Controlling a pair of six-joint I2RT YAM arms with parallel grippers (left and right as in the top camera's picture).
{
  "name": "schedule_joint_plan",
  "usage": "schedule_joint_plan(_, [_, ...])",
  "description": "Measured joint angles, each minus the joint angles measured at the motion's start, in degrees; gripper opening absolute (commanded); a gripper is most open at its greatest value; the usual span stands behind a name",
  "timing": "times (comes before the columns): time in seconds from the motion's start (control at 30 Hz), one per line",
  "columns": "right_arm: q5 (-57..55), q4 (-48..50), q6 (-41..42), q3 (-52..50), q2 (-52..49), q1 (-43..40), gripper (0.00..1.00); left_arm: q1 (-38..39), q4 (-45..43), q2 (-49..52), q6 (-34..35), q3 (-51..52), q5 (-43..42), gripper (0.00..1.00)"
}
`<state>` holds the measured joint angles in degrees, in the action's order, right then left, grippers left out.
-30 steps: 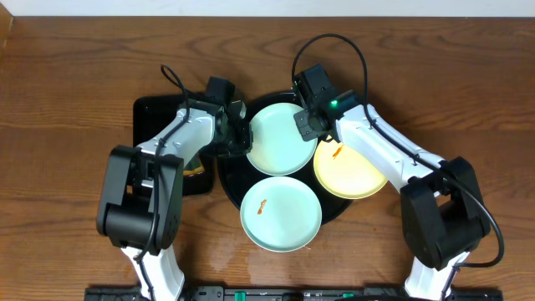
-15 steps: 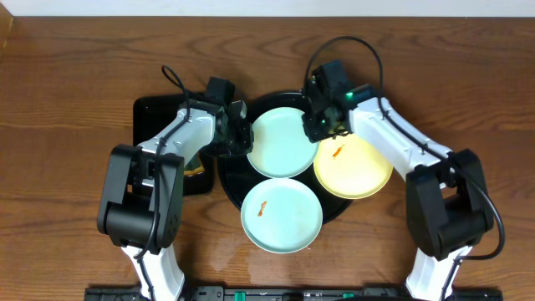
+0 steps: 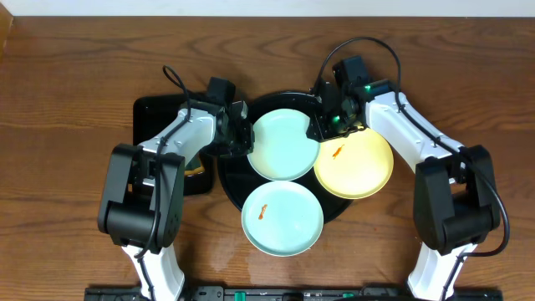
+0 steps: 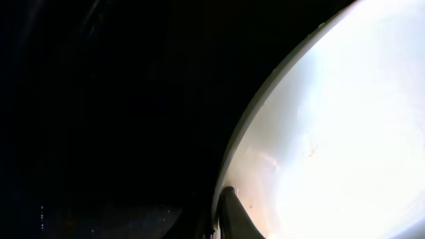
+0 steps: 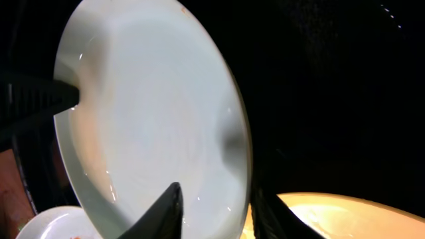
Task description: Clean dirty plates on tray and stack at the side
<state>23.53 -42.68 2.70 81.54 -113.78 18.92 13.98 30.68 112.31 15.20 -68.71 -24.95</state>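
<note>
Right end effector (image 3: 320,130) farther right, apart; left end effector (image 3: 245,138) tight on mint plate (image 3: 284,144); wood table (image 3: 67,100).

Part of the table (image 3: 67,67) is seen from overhead. The upper mint plate (image 3: 284,144), shared by all views, is seen very closely by both wrist cameras.

Mostly gloss on wood from where I sit.
My desk (image 3: 75,75) is brown wood-grain with a slight sheen; the tray (image 3: 227,180) is glossy black, the upper mint plate (image 5: 153,119) and yellow plate (image 3: 364,171) smooth, shiny; right fingers (image 5: 163,216) matt black.
</note>
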Motion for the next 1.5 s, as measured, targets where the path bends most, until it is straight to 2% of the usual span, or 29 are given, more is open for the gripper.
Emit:
schedule_joint_plan(0.27, [4.33,0.0,-3.85,-0.2,0.0,0.0,0.27,0.0,-0.15,0.0,-0.02,0.0,-0.15,0.08])
schedule_joint_plan(0.37, [5.81,-0.55,-4.83,-0.28,-0.22,0.07,0.21,0.0,-0.24,0.02,-0.02,0.0,-0.17,0.08])
schedule_joint_plan(0.47, [6.25,-0.92,-5.31,-0.31,-0.46,0.33,0.2,0.0,-0.31,0.02,-0.02,0.0,-0.2,0.08])
schedule_joint_plan(0.5, [6.23,-0.96,-5.33,-0.31,-0.52,0.37,0.18,0.0,-0.31,0.02,-0.04,0.0,-0.22,0.08])
schedule_joint_plan(0.6, [6.14,-0.79,-5.11,-0.31,-0.66,0.35,0.01,0.0,-0.26,0.02,-0.02,0.0,-0.24,0.08])
schedule_joint_plan(0.73, [5.95,0.52,-2.29,-0.24,-0.66,-0.02,0.01,-0.31,0.0,-0.13,-0.04,0.0,-0.46,0.08])
schedule_joint_plan(0.8, [5.57,0.61,-1.07,-0.24,-0.66,0.0,0.01,-0.31,-0.02,-0.13,-0.02,0.0,-0.44,0.16])
schedule_joint_plan(0.9, [5.18,0.76,0.09,-0.24,-0.63,0.09,0.01,-0.2,-0.42,-0.13,0.2,0.0,-0.92,0.44])
schedule_joint_plan(0.97, [4.37,0.72,0.33,-0.24,-0.63,0.28,0.01,0.02,-0.26,-0.35,0.24,-0.33,-1.77,0.5])
schedule_joint_plan(1.13, [-2.12,0.24,0.33,-0.17,-0.59,1.25,0.01,-0.33,5.31,-2.03,0.02,-1.33,-1.27,0.54])
schedule_joint_plan(1.3, [-10.1,0.15,0.33,0.94,1.05,3.08,0.01,-3.15,9.46,-11.47,0.0,-1.55,0.22,0.57])
schedule_joint_plan(1.5, [-22.25,0.61,0.44,1.79,5.73,7.52,0.01,-6.01,14.51,-21.24,-0.02,-2.6,7.02,0.58])
